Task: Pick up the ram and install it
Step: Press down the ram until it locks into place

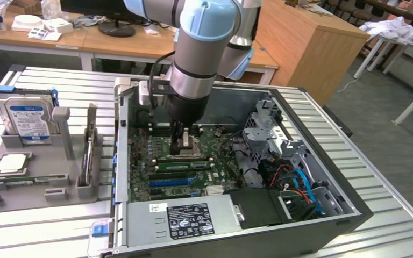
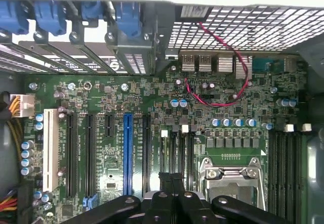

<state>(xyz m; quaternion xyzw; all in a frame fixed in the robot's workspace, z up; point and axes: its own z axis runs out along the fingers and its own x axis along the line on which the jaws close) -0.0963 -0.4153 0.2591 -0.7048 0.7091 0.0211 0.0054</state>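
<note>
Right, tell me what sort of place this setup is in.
Probably a robotics lab or workshop set up for computer assembly. An open PC case lies on a slatted metal table, a hard drive stands in a grey parts holder beside it, and wooden desks stand behind.

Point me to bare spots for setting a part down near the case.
Free: ribbed table in front of the grey tray, and the strip behind the hard drive. Crowded: inside the case, where the gripper hangs shut over the motherboard.
</note>
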